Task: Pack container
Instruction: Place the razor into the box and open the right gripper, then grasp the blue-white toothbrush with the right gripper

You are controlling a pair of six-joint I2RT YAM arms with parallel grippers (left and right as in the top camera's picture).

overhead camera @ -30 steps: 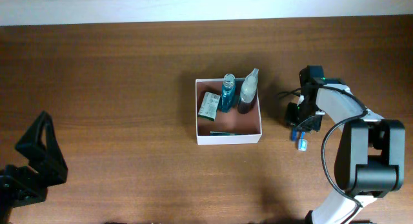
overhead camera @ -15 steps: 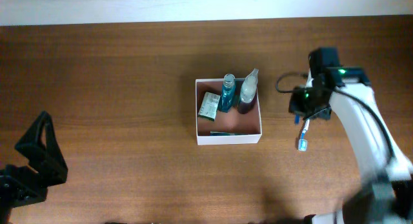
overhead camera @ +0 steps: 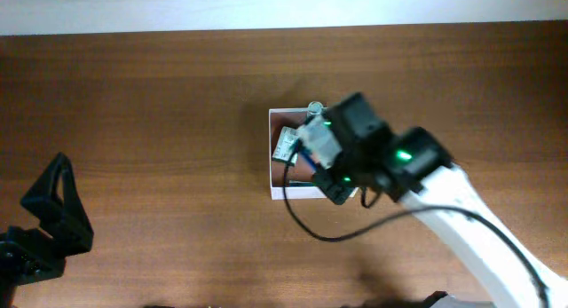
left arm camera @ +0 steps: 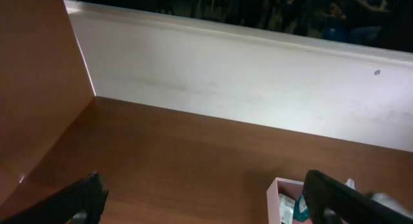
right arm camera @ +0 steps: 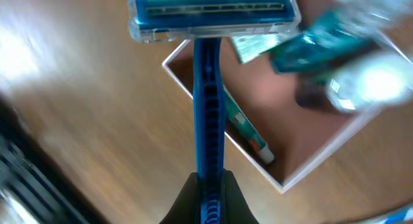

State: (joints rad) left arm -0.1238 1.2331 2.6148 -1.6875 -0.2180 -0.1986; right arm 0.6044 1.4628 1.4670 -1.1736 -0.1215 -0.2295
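Note:
The container is a white-walled square box with a reddish-brown inside, at the table's middle. It holds a green-white sachet, a teal bottle, a clear bottle and a small tube. My right gripper is shut on a blue razor and holds it above the container's front-left corner; the razor's clear head points away from the fingers. My left gripper is open and empty at the far left; its view shows the container far off between its fingers.
The white right arm stretches from the front right across the table and hides part of the container. A pale wall borders the table's far edge.
My right gripper lifted the blue razor off the table right of the container and swung left with it to above the container. The left arm has not moved.

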